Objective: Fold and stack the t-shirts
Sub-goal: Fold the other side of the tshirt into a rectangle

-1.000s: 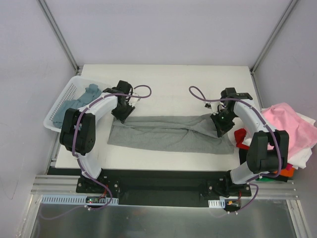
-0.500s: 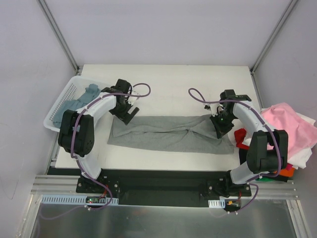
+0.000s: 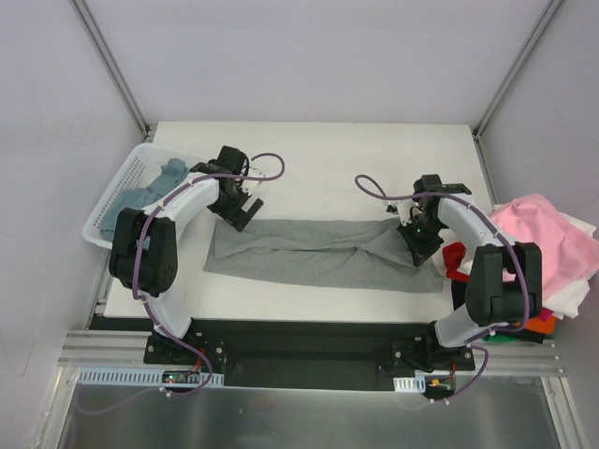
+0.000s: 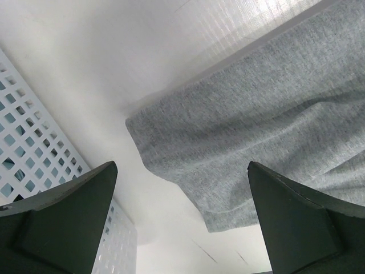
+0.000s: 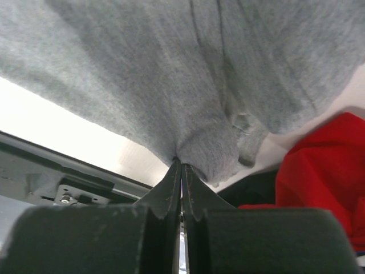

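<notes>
A light heather-grey t-shirt (image 3: 314, 254) lies folded into a long band across the table. My left gripper (image 3: 237, 208) hangs open just above its left top corner (image 4: 188, 142), with nothing between the wide-apart fingers (image 4: 63, 220). My right gripper (image 3: 418, 241) is shut on the grey t-shirt's right end, pinching a bunch of cloth (image 5: 194, 142). A dusty blue-teal t-shirt (image 3: 140, 198) lies in the basket at the left. Pink (image 3: 543, 234), white and red (image 3: 457, 257) t-shirts are piled at the right edge; the red t-shirt (image 5: 319, 177) also shows in the right wrist view.
The white slatted basket (image 3: 110, 192) stands at the table's left edge, its wall (image 4: 34, 154) close beside my left fingers. The pile of shirts hangs over the table's right edge (image 3: 487, 178), close to my right arm.
My left gripper has let go of the grey t-shirt's left corner, opened wide and lifted slightly back. The right gripper has kept its grip and shifted slightly toward me.
</notes>
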